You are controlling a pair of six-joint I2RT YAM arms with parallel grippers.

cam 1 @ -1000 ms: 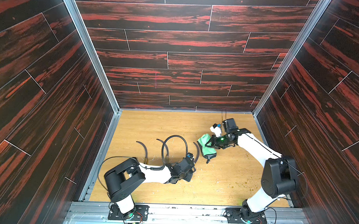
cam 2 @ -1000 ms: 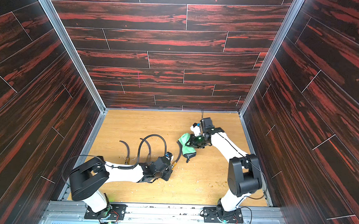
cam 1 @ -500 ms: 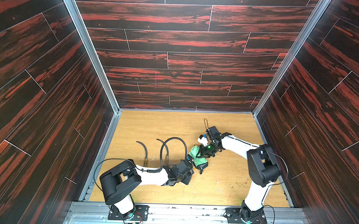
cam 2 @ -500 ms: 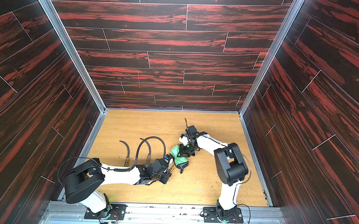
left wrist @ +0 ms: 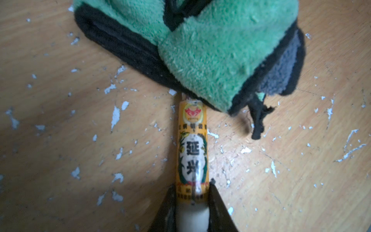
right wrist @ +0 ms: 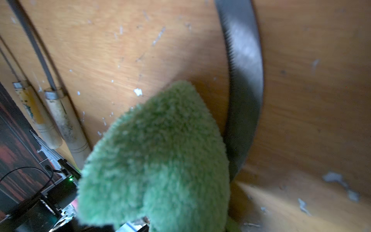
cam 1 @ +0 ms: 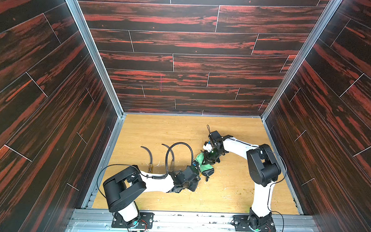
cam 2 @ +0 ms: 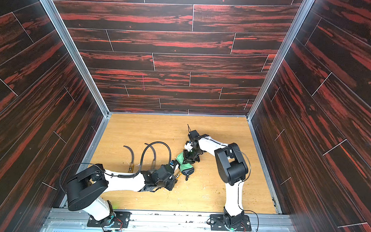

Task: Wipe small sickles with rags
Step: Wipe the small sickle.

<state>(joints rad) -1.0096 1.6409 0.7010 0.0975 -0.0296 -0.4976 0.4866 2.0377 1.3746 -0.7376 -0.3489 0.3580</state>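
Note:
My left gripper (left wrist: 192, 190) is shut on the pale handle of a small sickle (left wrist: 192, 148) with a yellow-black label band, held low over the wooden floor (cam 1: 231, 186). The green rag (left wrist: 210, 50), black-trimmed with a black cord, lies over the sickle's neck and hides where the blade starts. My right gripper (cam 1: 209, 159) is shut on that rag (cam 1: 202, 163); the fluffy rag (right wrist: 160, 160) covers its fingertips in the right wrist view. The dark toothed blade (right wrist: 243, 80) curves out from under the rag. In both top views the two grippers meet at the floor's middle.
Two more small sickles (cam 1: 148, 155) (cam 1: 170, 154) lie side by side left of the grippers, their handles (right wrist: 34, 112) (right wrist: 66, 124) near the left arm. A black cable loop (cam 1: 179, 150) arches over them. Dark panelled walls (cam 1: 94, 138) enclose the floor. White flecks dot the wood.
My right gripper has carried the rag from the right down to the left gripper and onto the held sickle. The left gripper has barely moved.

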